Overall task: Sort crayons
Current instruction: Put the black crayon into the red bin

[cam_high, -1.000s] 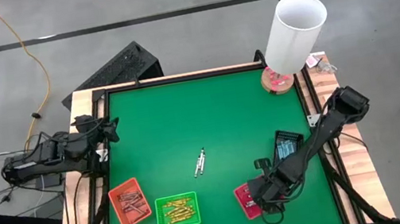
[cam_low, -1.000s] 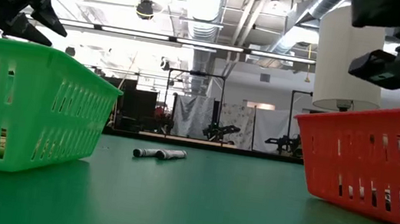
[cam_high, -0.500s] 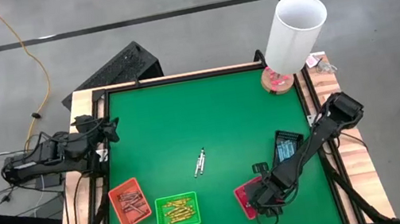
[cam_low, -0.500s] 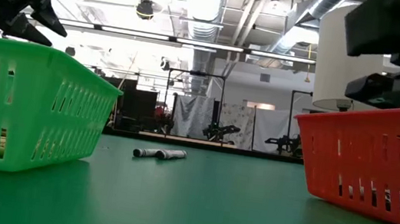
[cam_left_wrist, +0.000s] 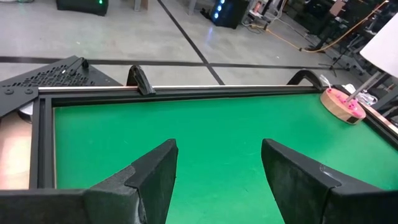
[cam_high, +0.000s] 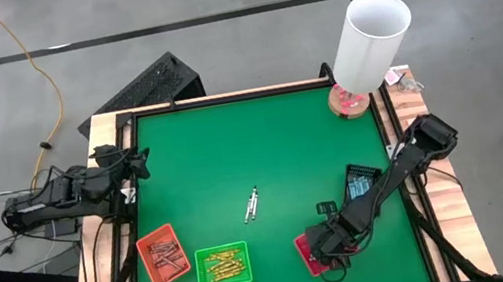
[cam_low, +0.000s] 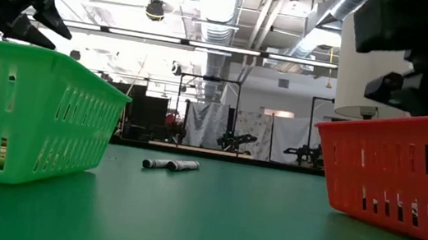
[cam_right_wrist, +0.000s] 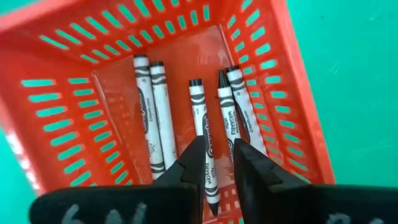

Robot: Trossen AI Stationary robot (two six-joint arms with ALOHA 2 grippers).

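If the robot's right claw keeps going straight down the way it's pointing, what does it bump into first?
Probably the silvery grey crayon lying between the right gripper's partly open fingers, inside the red slotted plastic tray. Just under it is the tray's floor. How near the fingertips are is hard to judge.

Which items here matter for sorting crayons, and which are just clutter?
Job:
- loose crayons mid-table
- silvery crayons in the red tray, right gripper above them, fingers slightly apart
- green tray, orange tray, black tray, each holding crayons

Lying about:
- white lamp at the table's far right corner
- yellow cable on the floor
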